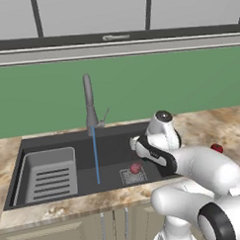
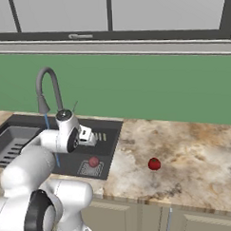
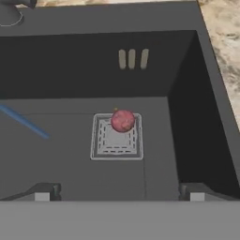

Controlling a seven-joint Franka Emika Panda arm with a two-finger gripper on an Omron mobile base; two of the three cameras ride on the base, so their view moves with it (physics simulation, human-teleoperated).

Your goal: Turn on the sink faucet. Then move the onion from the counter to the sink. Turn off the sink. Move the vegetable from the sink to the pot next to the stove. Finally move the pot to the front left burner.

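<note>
**Onion in the basin, water running**

Sink takes up the counter's left part. Its faucet drops a thin stream left of the drain grate, where the onion rests at the far edge. Above, the gripper hangs wide and empty. Small, round, firm and probably wet-slick, the onion should be pinched across its middle.

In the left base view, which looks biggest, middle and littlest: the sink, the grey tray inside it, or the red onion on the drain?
1. the sink, biggest
2. the slotted tray
3. the onion, littlest
</note>
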